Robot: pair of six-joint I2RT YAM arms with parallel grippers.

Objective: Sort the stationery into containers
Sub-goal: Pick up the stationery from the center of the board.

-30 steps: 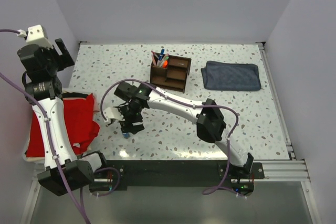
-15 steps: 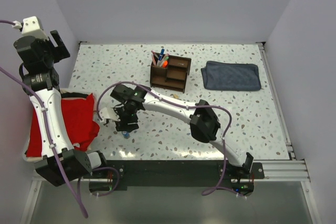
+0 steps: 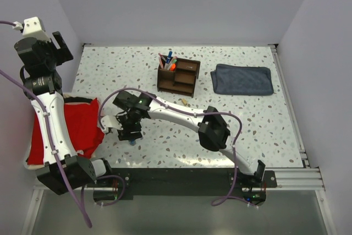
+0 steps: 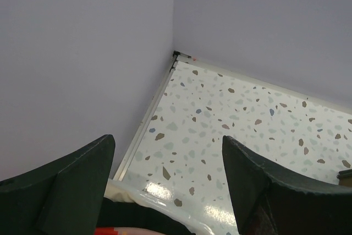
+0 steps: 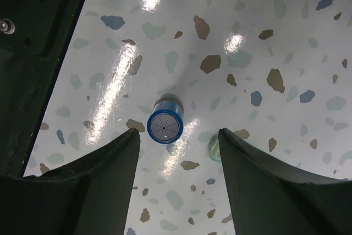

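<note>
Standing on glossy terrazzo (image 5: 286, 42): blue cylinder (image 5: 164, 125) (dotted cap)

From high above and behind the arm bases, takes in the whole speckled table (image 3: 264, 119) at a distance, facing down and forward to the far wall (image 3: 181, 9).

From the raised left gripper (image 4: 168, 142), well off the surface, peers past its own dark fingers (image 4: 71, 182) toward the table's far-left corner (image 4: 176, 54), where two walls meet. Same corner (image 3: 83, 46) at upper left in the top view.

From the right gripper (image 5: 177, 135), close over the table, looks steeply down between its fingers at the blue cylinder (image 5: 165, 125), seen end-on. Same patch of table left of centre in the top view, cylinder (image 3: 131, 142) just showing beneath the gripper.
</note>
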